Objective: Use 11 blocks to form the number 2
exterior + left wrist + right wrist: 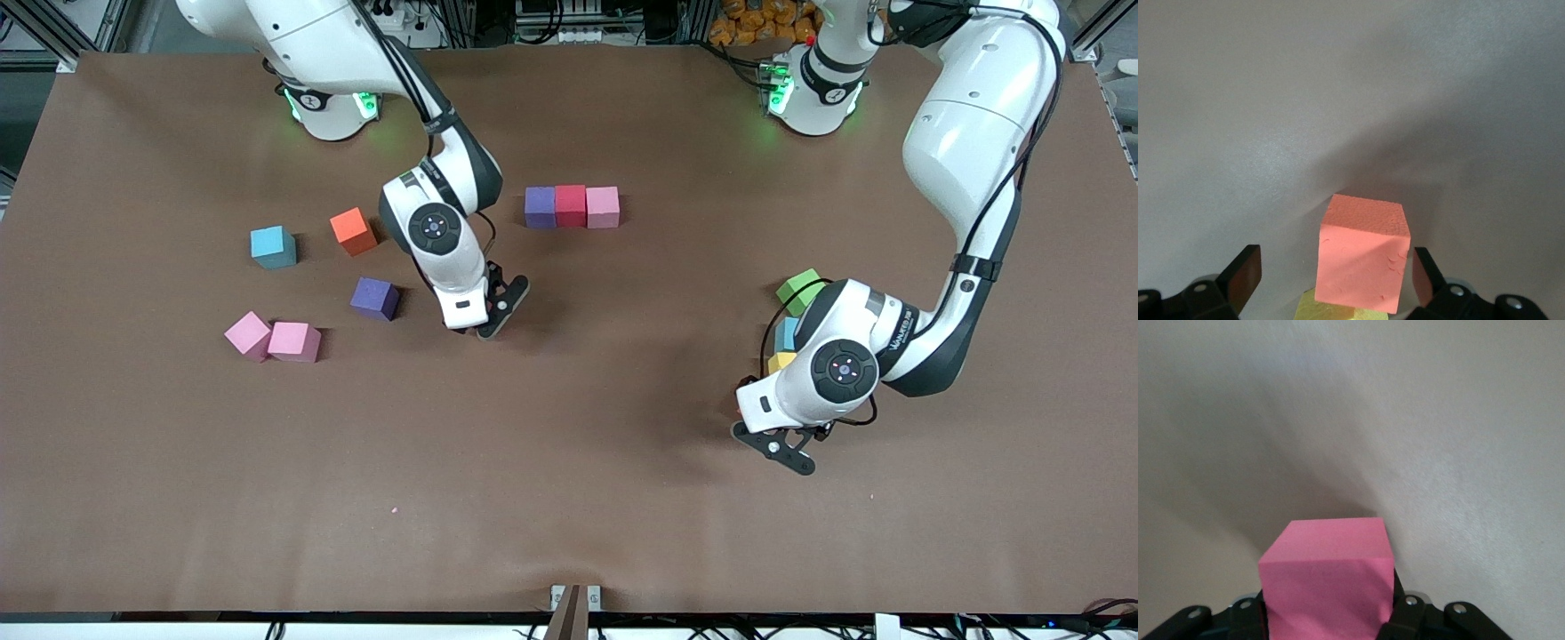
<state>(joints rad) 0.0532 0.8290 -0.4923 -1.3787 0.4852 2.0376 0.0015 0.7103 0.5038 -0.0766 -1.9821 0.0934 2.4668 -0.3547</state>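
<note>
A short row of purple (540, 206), red (571, 205) and pink (603, 206) blocks lies mid-table near the bases. Loose blocks toward the right arm's end: light blue (273, 246), orange (353, 230), purple (374, 298) and two pink (247, 334) (294, 341). My right gripper (500, 309) (1328, 600) is low over the table beside the purple cube, shut on a pink block (1328, 580). My left gripper (775, 447) (1335, 260) is open above a salmon-red block (1363, 257) on the table, with a yellow block (1331, 308) against it.
A green cube (800, 289), a light blue cube (786, 335) and a yellow cube (781, 360) sit partly hidden by the left arm's hand. The brown table cloth (569, 498) stretches bare toward the front camera.
</note>
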